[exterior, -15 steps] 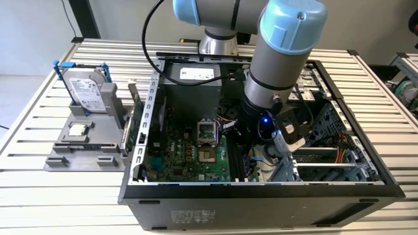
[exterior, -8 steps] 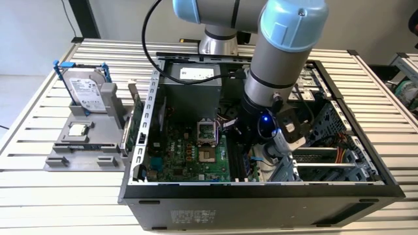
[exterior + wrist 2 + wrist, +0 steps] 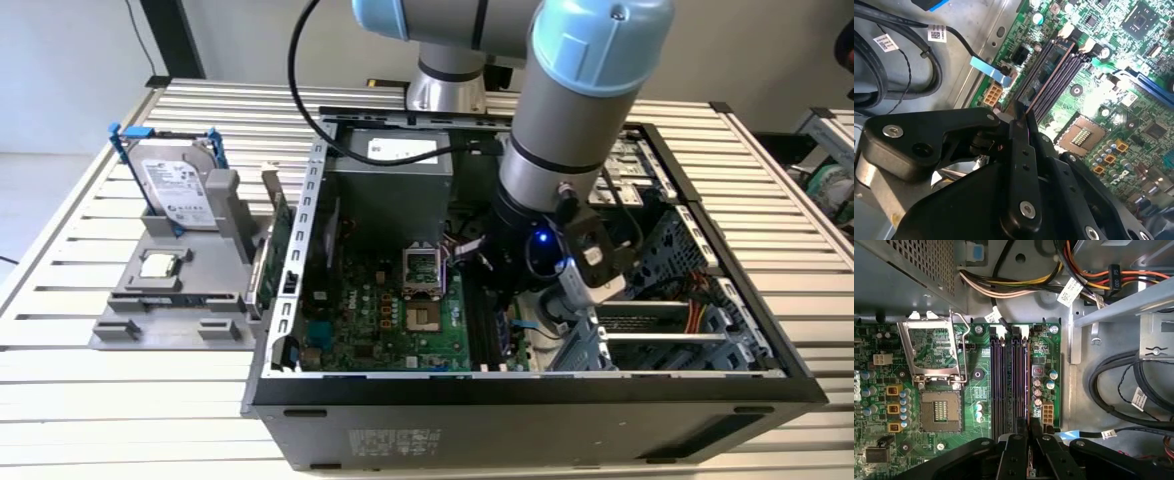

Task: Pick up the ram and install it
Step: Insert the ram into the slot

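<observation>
My gripper [image 3: 507, 292] is down inside the open computer case [image 3: 534, 410], and in both wrist views its two black fingers [image 3: 1021, 150] are drawn in tight on the ram [image 3: 1043, 74], with just the thin edge of the board between them. The ram stands on edge and runs away from the fingertips along the dark memory slots [image 3: 999, 385], lined up with one of them. I cannot tell whether it is pressed fully home or only resting in the slot. In the first wrist view the gripper [image 3: 1030, 434] sits at the near end of the slots, and the bare processor socket [image 3: 941, 412] with its metal frame lifted lies beside them on the green motherboard [image 3: 884, 340]. Bundles of black and coloured cables [image 3: 1114, 385] lie on the far side of the slots. In the exterior view a grey fixture [image 3: 174, 320] stands on the slatted table [image 3: 80, 400] outside the case, toward the exterior view's left. It holds the silver hard drive [image 3: 176, 185] with blue rails upright and the small square processor chip [image 3: 160, 265] lying flat.
</observation>
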